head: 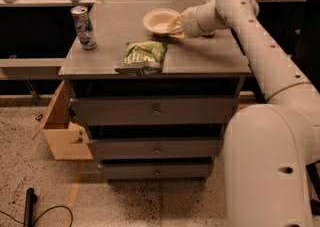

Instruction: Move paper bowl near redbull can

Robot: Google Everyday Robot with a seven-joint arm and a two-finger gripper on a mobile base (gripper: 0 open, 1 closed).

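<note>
At the front edge of the desk (210,57) lies a green chip bag (142,57). Farther back on the left stands the redbull can (83,27). Well to its right, toward the back, is the paper bowl (159,20), and the gripper (176,25) reaches in from the right, its jaws closed on the bowl's right rim.

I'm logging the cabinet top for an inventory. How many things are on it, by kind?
Drink cans: 1, the redbull can
Paper bowls: 1, the paper bowl, with the gripper at its rim on the side away from the can
Snack bags: 1, the green bag
Total: 3
</note>
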